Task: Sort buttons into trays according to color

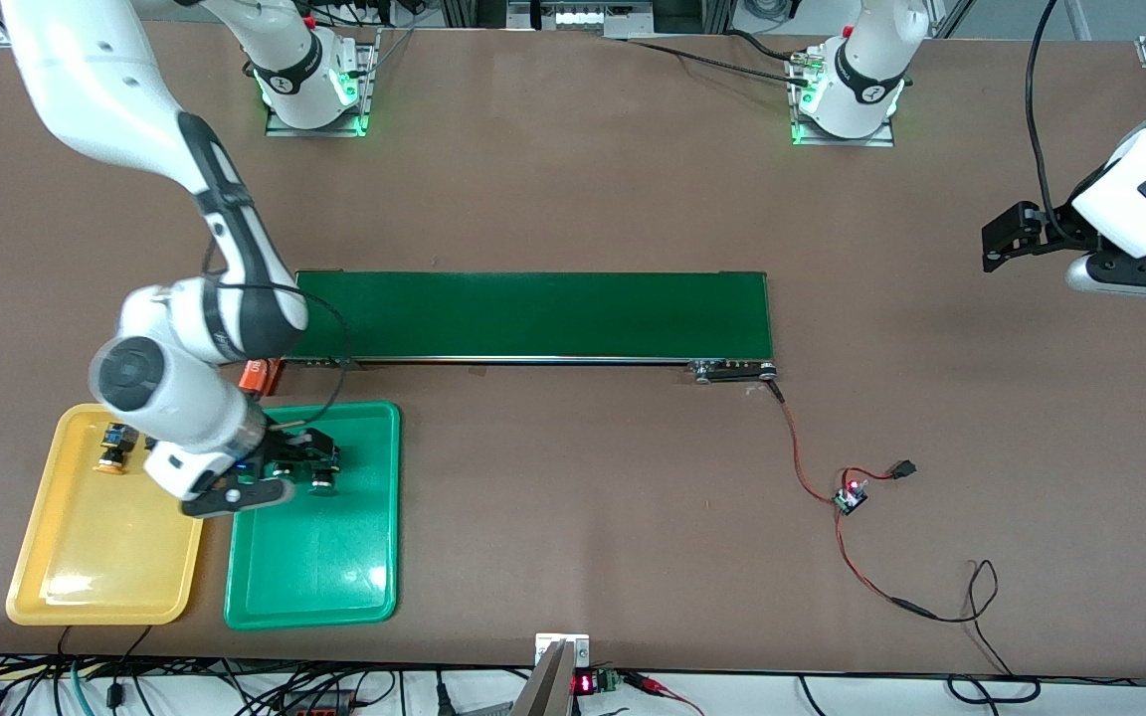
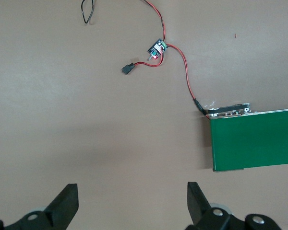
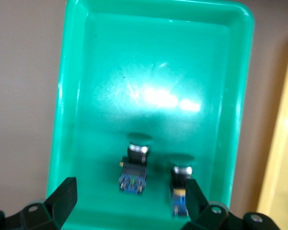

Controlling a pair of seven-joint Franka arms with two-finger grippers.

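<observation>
**Second green button released into the green tray**

We saw the right end effector low over the green tray, fingers spread wide and gripping nothing. Two green-capped buttons lay on the tray floor beneath it, near the tray's edge closest to the conveyor belt; one lay between the fingers, the other just beside one finger. In the yellow tray we made out one orange-capped button near the corresponding edge; a second may have been hidden by the arm, we could not tell.

We judged the step in hand to be the retreat after release. Done well, it would go straight up, fingers kept apart, so that the finger next to the second button did not knock it.

Both trays sat side by side near the table corner at the right arm's end. The remaining floor of each tray was bare.

The left end effector waited, released and empty, high over the bare table top at its own end.
</observation>
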